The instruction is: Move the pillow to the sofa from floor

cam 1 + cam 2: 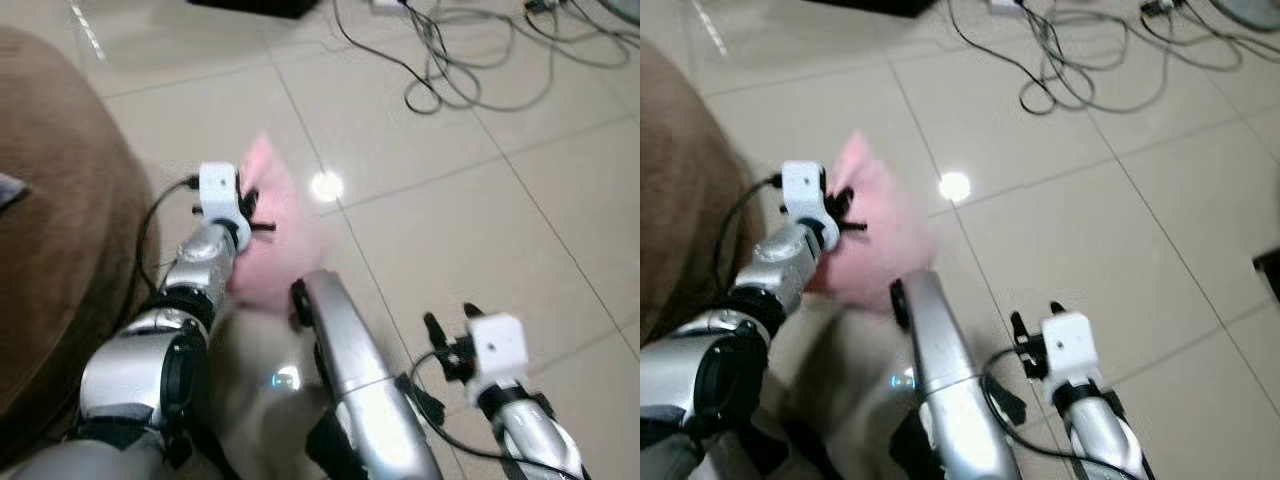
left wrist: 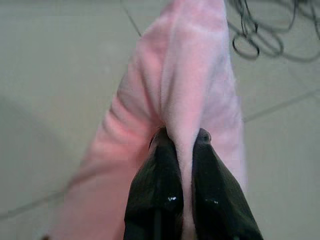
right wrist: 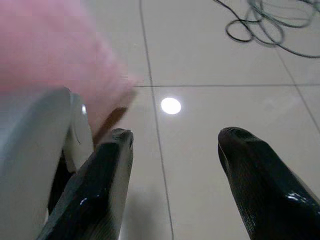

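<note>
A soft pink pillow (image 1: 278,238) hangs blurred over the tiled floor, just right of the brown sofa (image 1: 50,230). My left gripper (image 1: 256,216) is shut on it. In the left wrist view both black fingers (image 2: 160,170) pinch a fold of the pillow (image 2: 185,75), with my left gripper (image 2: 182,136) at its lower part. My right gripper (image 1: 450,320) is low at the right, apart from the pillow. The right wrist view shows my right gripper (image 3: 175,135) open with only floor tile between its fingers, and the pillow (image 3: 60,45) off to one side.
Tangled grey cables (image 1: 470,60) lie on the floor at the back right. A dark object (image 1: 255,5) sits at the far edge. A silver part of my own body (image 1: 345,350) juts up between the arms. The sofa's rounded edge fills the left side.
</note>
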